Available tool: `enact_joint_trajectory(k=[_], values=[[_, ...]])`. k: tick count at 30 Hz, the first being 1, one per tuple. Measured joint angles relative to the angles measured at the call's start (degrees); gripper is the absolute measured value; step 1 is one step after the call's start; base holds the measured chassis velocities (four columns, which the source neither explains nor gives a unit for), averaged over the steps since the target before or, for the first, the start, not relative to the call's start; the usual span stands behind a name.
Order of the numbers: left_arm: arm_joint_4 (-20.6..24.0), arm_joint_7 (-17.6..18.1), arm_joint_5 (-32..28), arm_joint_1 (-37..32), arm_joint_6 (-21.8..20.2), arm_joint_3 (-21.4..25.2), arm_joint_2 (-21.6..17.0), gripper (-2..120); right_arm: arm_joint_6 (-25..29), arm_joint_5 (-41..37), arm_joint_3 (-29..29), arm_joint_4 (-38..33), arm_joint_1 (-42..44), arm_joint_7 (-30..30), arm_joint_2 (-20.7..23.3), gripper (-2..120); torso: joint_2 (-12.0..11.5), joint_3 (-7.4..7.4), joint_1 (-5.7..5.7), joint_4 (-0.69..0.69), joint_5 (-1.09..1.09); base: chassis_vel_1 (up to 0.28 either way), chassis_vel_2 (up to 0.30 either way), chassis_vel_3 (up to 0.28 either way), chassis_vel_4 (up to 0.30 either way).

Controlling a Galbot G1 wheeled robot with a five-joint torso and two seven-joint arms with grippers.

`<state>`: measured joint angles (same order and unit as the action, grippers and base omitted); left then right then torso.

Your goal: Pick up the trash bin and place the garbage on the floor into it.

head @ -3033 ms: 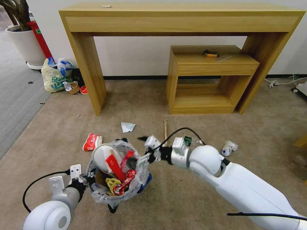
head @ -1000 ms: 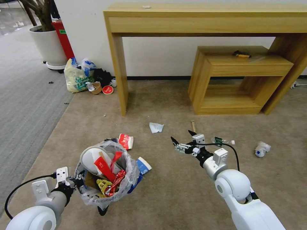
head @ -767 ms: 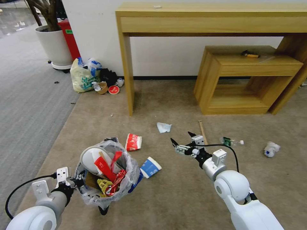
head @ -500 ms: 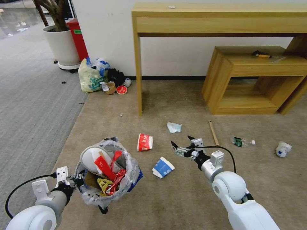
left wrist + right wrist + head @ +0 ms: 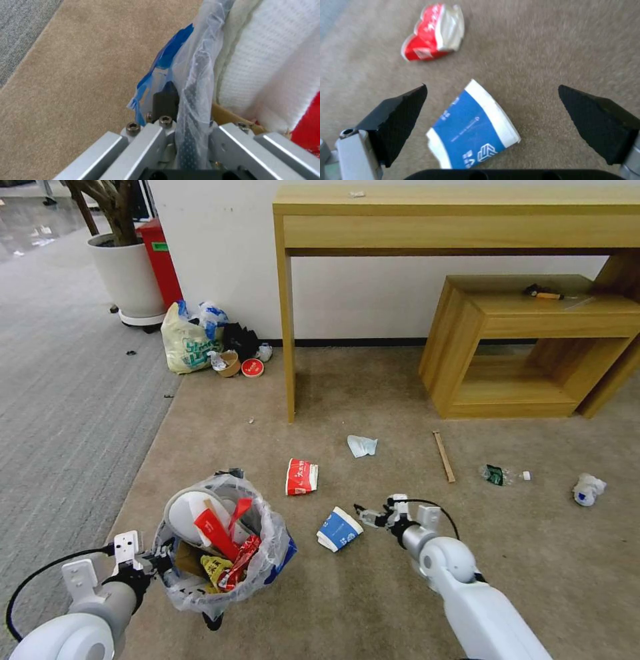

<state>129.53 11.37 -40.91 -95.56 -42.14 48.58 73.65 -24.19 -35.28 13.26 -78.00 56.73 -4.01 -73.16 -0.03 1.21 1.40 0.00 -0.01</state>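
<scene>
The left gripper (image 5: 155, 563) is pinching the rim of the trash bin (image 5: 223, 553) and holding it low at the robot's left, its fingers (image 5: 165, 102) pressed together on the crinkly clear liner and the black rim, as the left wrist view is showing. The bin is carrying a white slipper (image 5: 193, 508), a long red wrapper (image 5: 217, 530) and other bright scraps. The right gripper (image 5: 371, 513) is reaching low over the floor (image 5: 373, 593) with its black fingertips (image 5: 403, 117) spread wide, and a crushed blue-white paper cup (image 5: 338, 529) is lying on the beige carpet just beside them; in the right wrist view the cup (image 5: 475, 127) is sitting between the two tips, neither of them touching it. A crushed red paper cup (image 5: 301, 477) is lying a little farther from the robot, with a crumpled paper (image 5: 362, 445) beyond it. A wooden stick (image 5: 443, 455), a squashed plastic bottle (image 5: 501, 474) and another crumpled white-and-blue piece (image 5: 589, 489) are lying well apart to the right. A pale-yellow shopping bag (image 5: 183, 343) is sitting against the wall beside the leg of a wooden table (image 5: 453, 220), with a lower wooden shelf unit (image 5: 527, 347) standing under the table's right part.
</scene>
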Motion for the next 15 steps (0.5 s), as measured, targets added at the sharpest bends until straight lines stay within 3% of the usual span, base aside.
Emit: enact_joint_trajectory(k=[9, 15], values=[[0.8, 0.1, 0.0, -1.0, 0.0, 0.5, 0.0, 0, 0.0, 5.1, -3.0, 13.2, -7.2, -4.8, -1.9, 100, 0.0, 0.0, 0.0, -0.01, 0.0, 0.0, 0.0, 0.0, 0.0], [0.8, 0.3, 0.0, -1.0, 0.0, 0.6, -0.1, 0, 0.0, 7.0, -3.8, 17.0, -9.4, -7.0, -2.4, 100, 0.0, 0.0, 0.0, -0.02, 0.0, 0.0, 0.0, 0.0, 0.0]])
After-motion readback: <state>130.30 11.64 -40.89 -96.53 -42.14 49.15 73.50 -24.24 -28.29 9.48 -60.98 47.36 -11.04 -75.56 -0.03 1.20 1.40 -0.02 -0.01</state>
